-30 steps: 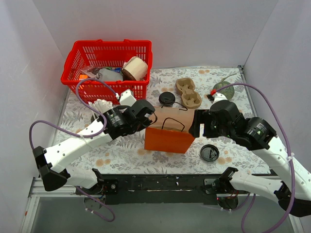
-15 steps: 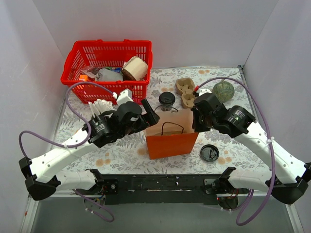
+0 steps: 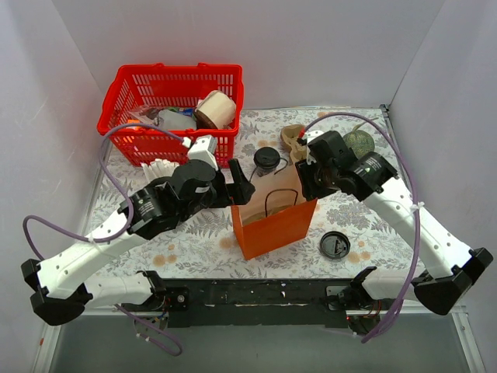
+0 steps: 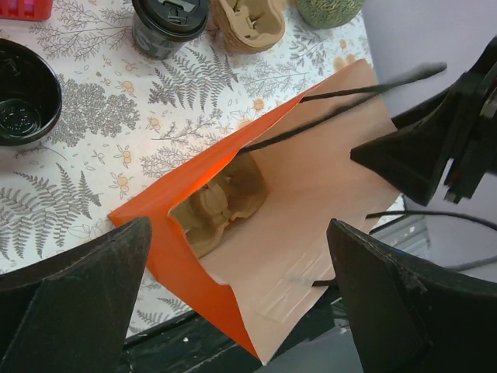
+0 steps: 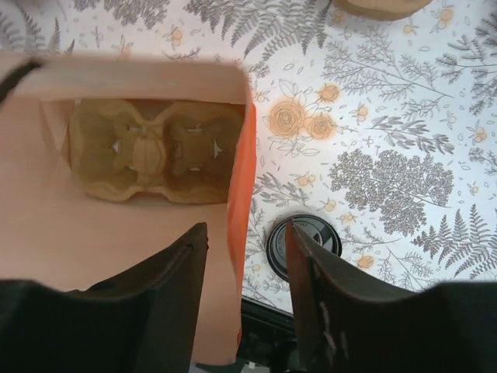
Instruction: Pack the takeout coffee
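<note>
The takeout coffee (image 3: 266, 160), a small black cup with a black lid, stands on the table behind the orange paper bag (image 3: 276, 225); the left wrist view shows the cup (image 4: 169, 23) at its top edge. The bag (image 4: 194, 264) stands open with a cardboard cup carrier (image 5: 147, 151) on its floor. My left gripper (image 3: 239, 186) hangs open at the bag's left rim, its fingers wide apart. My right gripper (image 5: 245, 303) is open at the right rim, and the bag's orange side wall (image 5: 241, 194) runs unpinched between its fingers.
A flat black lid (image 3: 335, 245) lies right of the bag near the front rail. An open black bowl (image 4: 23, 97) sits left of the bag. More cardboard carriers (image 4: 248, 19), a green melon (image 3: 361, 140), a red basket (image 3: 171, 101) and a grey cup of white sticks (image 3: 159, 167) stand behind.
Both grippers have stayed at the bag's top rim, the left one opening wide. The bag has turned and its mouth stands wider open.
</note>
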Robot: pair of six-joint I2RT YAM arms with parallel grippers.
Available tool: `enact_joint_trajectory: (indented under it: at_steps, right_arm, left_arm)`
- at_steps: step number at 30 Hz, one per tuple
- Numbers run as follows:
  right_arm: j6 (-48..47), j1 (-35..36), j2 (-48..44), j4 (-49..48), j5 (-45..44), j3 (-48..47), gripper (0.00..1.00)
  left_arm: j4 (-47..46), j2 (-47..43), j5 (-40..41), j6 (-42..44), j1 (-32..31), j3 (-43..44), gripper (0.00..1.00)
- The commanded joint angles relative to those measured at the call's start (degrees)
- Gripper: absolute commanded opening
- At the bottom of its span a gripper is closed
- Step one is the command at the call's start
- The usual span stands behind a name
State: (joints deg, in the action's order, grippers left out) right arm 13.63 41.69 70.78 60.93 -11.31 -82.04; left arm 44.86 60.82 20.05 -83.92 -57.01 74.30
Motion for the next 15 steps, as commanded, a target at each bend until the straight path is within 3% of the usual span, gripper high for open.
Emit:
enact_joint_trajectory:
  at_steps: [1,6,10,15]
  right_arm:
    - [-2.47,-1.97,-0.03,-1.86,-1.25,-6.63,0.56]
    - [-4.83,-1.97,-4.15,-6.33,1.37,-9.90,0.62]
    - [-7.03,-1.97,-6.62,-12.56,10.75,-7.70,0.62]
    - [-5.90,-1.97,-3.82,-12.94,24.47,-9.63,0.43]
  left_arm:
    - [-1.53,2.55,-1.16,5.70,-0.12,2.25,0.98]
    - [-1.35,5.45,0.16,6.14,-0.12,3.04,0.98]
    - [-0.39,5.98,2.79,4.65,-0.12,3.83,0.98]
    - [0.31,6.16,4.72,3.33,-0.12,3.75,0.98]
